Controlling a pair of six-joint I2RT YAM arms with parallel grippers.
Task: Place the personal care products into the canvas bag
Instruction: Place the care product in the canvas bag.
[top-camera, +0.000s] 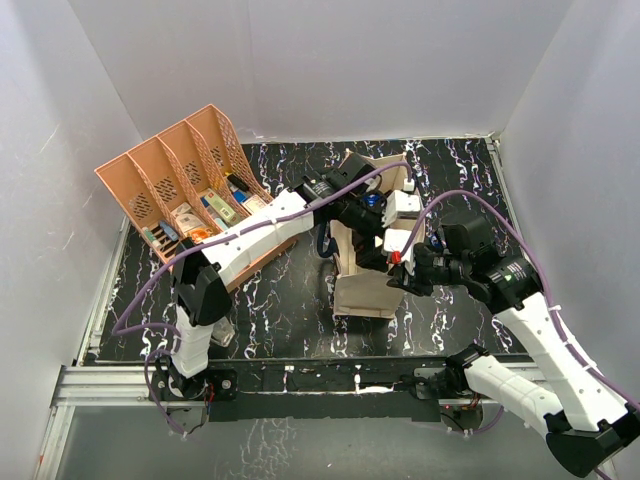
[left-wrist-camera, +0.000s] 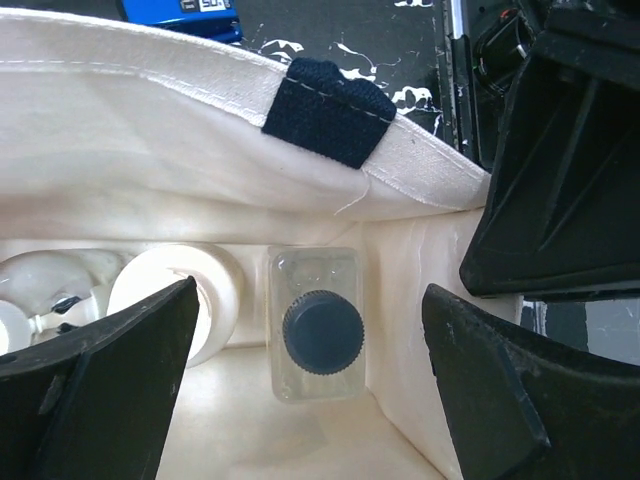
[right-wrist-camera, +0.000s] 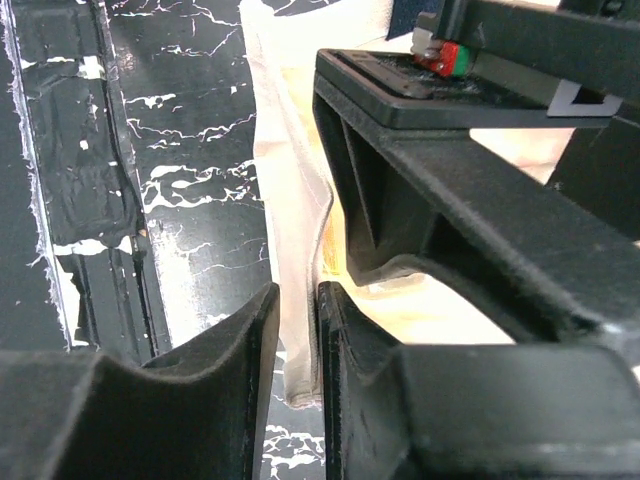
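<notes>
Left fingers (left-wrist-camera: 110, 380) stand wide apart with nothing between them, hanging over the open mouth of the canvas bag (top-camera: 362, 285). Right fingers (right-wrist-camera: 200, 400) are close together with the bag's cream side wall running down the narrow gap between them. The cloth seems to touch both of them, though the view is too tight to be sure how firmly it is pinched.

The bag stands upright in the middle of the black marbled surface (top-camera: 280, 300). The left arm reaches across to it from the near left, and the right arm meets its right side from the near right.

Seen from the left wrist, three of the personal care products are down inside the bag. A clear bottle with a dark cap (left-wrist-camera: 322, 330) stands upright in a corner against the wall. Just beside it on the left is a cream cylinder (left-wrist-camera: 215, 290). Farther left is another pale bottle (left-wrist-camera: 45, 280), partly hidden by a finger.

A navy handle patch (left-wrist-camera: 328, 110) is stitched over the bag's rim above the clear bottle. Past the rim, a blue object (left-wrist-camera: 180, 12) lies on the surface.

An orange perforated tray (top-camera: 150, 185) sits at the far left of the surface, well apart from the bag, with small packets and boxes (top-camera: 200, 215) in its compartments.
</notes>
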